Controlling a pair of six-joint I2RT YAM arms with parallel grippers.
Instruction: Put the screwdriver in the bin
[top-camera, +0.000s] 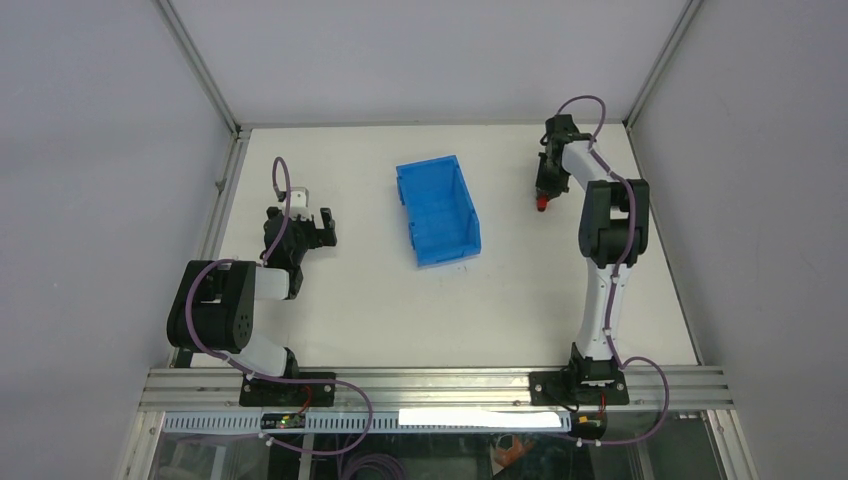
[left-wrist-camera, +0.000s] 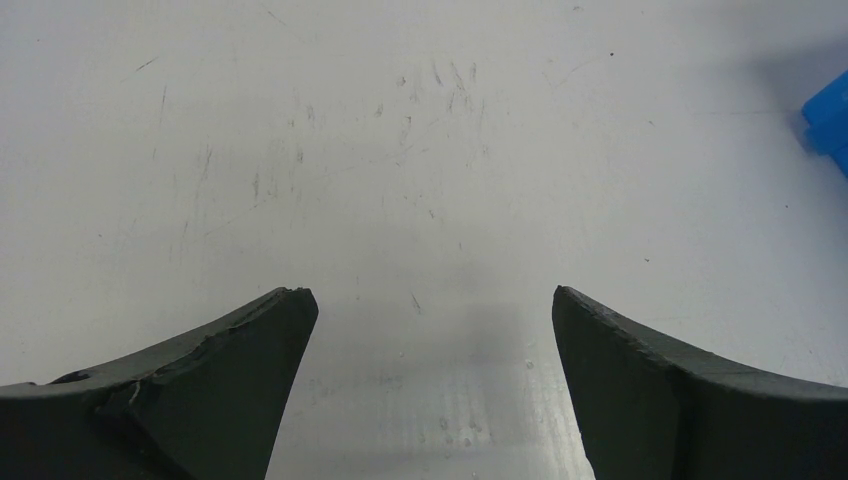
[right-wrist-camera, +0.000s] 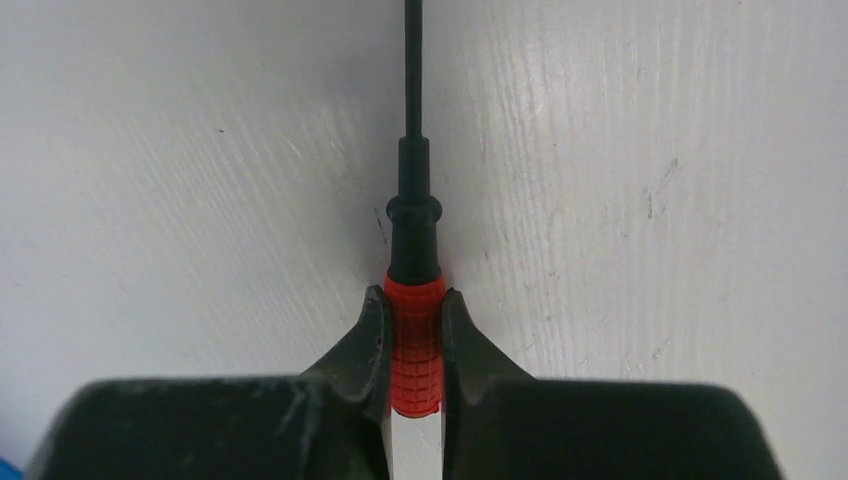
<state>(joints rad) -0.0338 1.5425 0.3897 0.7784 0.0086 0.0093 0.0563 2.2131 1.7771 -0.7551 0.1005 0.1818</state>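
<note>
I count one blue bin (top-camera: 438, 210) in the middle of the table (top-camera: 350, 300), and one screwdriver (right-wrist-camera: 413, 240) well off to its right near the far edge. My right gripper (right-wrist-camera: 414, 305) is clamped on its ribbed red handle, which I judge the best hold: the tool looks light and stiff, and its thin black shaft would likely slip. My left gripper (left-wrist-camera: 430, 295) hangs spread and empty.
</note>
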